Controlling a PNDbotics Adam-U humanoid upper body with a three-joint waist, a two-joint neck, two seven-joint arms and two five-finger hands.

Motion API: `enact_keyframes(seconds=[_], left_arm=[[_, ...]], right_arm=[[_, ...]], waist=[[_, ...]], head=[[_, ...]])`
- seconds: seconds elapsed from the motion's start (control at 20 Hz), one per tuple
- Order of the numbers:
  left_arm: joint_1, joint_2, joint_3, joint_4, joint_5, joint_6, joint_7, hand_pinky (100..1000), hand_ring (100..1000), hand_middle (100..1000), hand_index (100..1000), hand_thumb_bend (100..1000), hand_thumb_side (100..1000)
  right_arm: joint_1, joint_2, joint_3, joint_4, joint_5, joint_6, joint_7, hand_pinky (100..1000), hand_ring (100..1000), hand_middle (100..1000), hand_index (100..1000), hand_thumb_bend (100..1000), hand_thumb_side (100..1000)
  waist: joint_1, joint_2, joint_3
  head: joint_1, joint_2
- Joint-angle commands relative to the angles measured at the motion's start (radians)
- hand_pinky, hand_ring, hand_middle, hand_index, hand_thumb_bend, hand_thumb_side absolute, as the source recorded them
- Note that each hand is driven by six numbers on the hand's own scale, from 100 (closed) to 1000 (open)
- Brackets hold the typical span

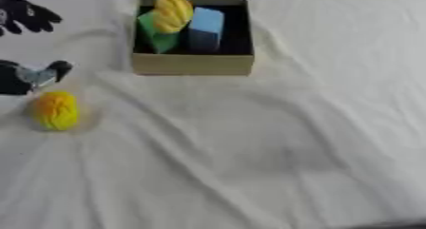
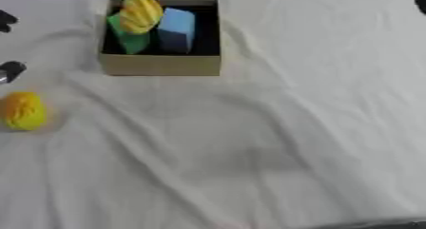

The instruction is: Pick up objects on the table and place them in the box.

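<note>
Left hand [image 1: 29, 16] at upper-left edge, fingers spread, holding nothing; thumb tip [image 1: 58, 69] just above yellow object [image 1: 56, 110] on white cloth [image 1: 249, 152]. Cardboard box [image 1: 193, 64] w/ yellow, green [image 1: 156, 33], blue block [image 1: 206, 28] inside.

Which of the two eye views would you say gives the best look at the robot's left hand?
The left eye view: the left hand shows spread fingers above and its thumb just above the yellow object. The right eye view catches only dark tips of that hand at its left edge.
</note>
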Motion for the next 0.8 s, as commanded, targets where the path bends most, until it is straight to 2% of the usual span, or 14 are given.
enact_keyframes(seconds=[0.05,0.2,0.35,0.55,0.8], left_arm=[[0.029,0.074,0.015,-0.019,0.007,-0.006,-0.017,771,785,733,879,380,443],[0.062,0.093,0.023,-0.016,0.007,-0.015,-0.031,776,792,741,885,418,412],[0.085,0.100,0.021,-0.008,0.008,-0.026,-0.059,782,799,751,891,427,435],[0.092,0.093,0.005,0.019,0.001,-0.035,-0.099,795,816,773,905,483,405],[0.073,0.069,-0.014,0.067,-0.018,-0.035,-0.102,794,816,773,907,467,415]], right_arm=[[0.001,-0.015,-0.014,-0.015,0.010,0.000,-0.006,943,882,780,882,100,620],[0.000,-0.012,-0.012,-0.015,0.014,0.002,-0.007,943,882,779,882,100,621],[0.000,-0.010,-0.011,-0.015,0.016,0.003,-0.007,943,882,779,882,100,624],[-0.001,-0.007,-0.007,-0.015,0.019,0.005,-0.004,943,882,778,882,100,629],[0.000,-0.002,-0.004,-0.015,0.022,0.008,0.002,944,882,777,881,100,636]], waist=[[-0.003,-0.017,0.003],[-0.005,-0.014,0.004],[-0.007,-0.012,0.002],[-0.008,-0.010,-0.002],[-0.010,-0.008,-0.006]], head=[[0.001,-0.009],[0.002,-0.010],[0.006,-0.011],[0.012,-0.013],[0.019,-0.015]])
